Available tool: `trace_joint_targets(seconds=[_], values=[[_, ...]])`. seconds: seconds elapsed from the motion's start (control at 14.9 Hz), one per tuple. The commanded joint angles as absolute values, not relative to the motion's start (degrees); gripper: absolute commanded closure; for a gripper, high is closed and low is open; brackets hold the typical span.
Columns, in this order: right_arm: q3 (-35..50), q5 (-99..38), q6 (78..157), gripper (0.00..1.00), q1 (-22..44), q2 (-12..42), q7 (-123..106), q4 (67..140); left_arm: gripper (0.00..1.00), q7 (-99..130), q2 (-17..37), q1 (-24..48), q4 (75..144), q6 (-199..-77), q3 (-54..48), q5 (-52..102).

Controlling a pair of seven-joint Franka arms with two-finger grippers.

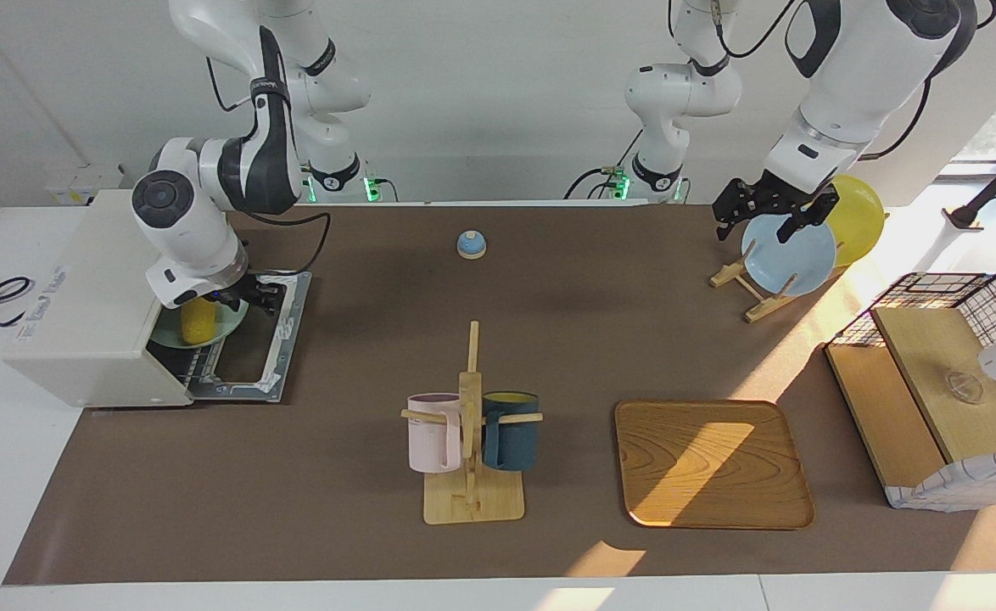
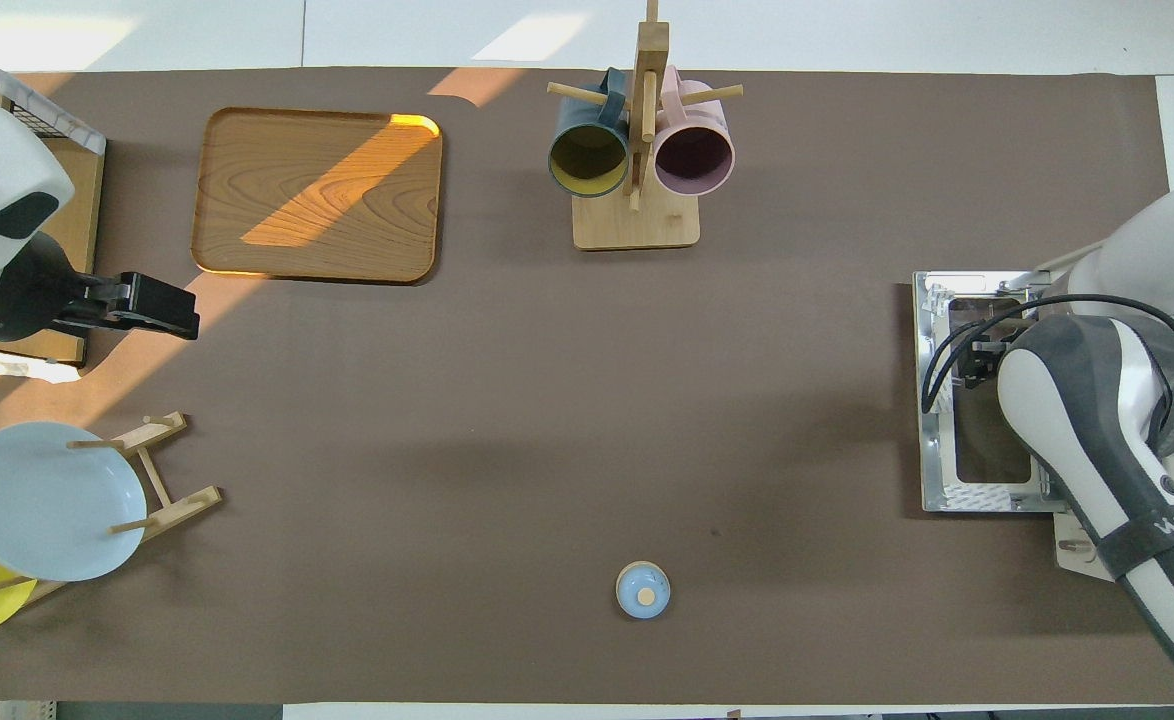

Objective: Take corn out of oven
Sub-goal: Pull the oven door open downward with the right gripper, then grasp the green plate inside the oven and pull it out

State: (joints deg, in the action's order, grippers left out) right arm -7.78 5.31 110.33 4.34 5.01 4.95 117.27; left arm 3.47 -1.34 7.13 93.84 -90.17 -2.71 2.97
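Oven (image 1: 82,314): boxy off-white metal shell at the right arm's end of the worktop (image 1: 549,339), door (image 1: 252,339) dropped flat, silver frame with dark glass pane facing up. Wire rack partly visible at the mouth.

Corn (image 1: 195,321): smooth bright yellow cob, lying on a pale green round plate (image 1: 231,322) at the oven mouth, over the rack. Plate sticks out partly past the opening.

Right gripper (image 1: 235,297): down at the oven mouth, over the open door, at the plate's rim beside the corn. Wrist covers the jaws from the facing view, arm covers them from overhead. Can't tell if jaws are spread or pinching, or whether they touch the cob.

Left gripper (image 1: 761,212): black, up in the air between the plate rack and the tray near the left arm's end, waiting. Jaws look spread, nothing between them.

Rest of worktop, brown matte cover:
- Wooden rack (image 1: 752,293) with a glossy blue plate (image 1: 791,255) and yellow plate (image 1: 858,216) standing on edge.
- Square wooden tray (image 1: 710,462), rounded corners, visible grain, near the edge farthest from the robots.
- Wooden mug tree (image 1: 470,441) holding a pink mug (image 1: 433,433) and a dark teal mug (image 1: 511,430).
- Small blue dome (image 1: 471,244) with a tan knob, near the robots' edge, mid-worktop.
- Black wire basket (image 1: 956,297) with wooden boards at the left arm's end.
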Motion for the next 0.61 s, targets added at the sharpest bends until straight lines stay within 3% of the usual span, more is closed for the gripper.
trace_joint_targets(seconds=[0.0, 0.07, 0.13, 0.2, 0.54], values=[[-7.3, 6.4, 115.2, 0.40, 1.8, 2.6, 0.5, 122.4, 0.00, 3.4, -2.3, 6.5, 94.1, -89.4, -3.2, 1.8], [-7.3, 6.4, 115.9, 0.48, 1.1, 2.1, -0.6, 123.5, 0.00, 3.4, -2.3, 6.5, 94.1, -89.4, -3.2, 1.8], [-7.3, 6.4, 116.1, 0.69, 1.1, 2.0, -1.1, 123.8, 0.00, 3.3, -2.3, 6.5, 94.1, -89.5, -3.2, 1.8], [-7.3, 6.4, 116.0, 0.99, 1.1, 2.0, -1.4, 123.8, 0.00, 3.4, -2.3, 6.6, 94.1, -89.5, -3.2, 1.8], [-6.9, 8.3, 114.9, 1.00, 6.2, 2.6, -1.0, 121.8, 0.00, 3.5, -2.3, 6.8, 94.1, -89.8, -3.2, 1.8]])
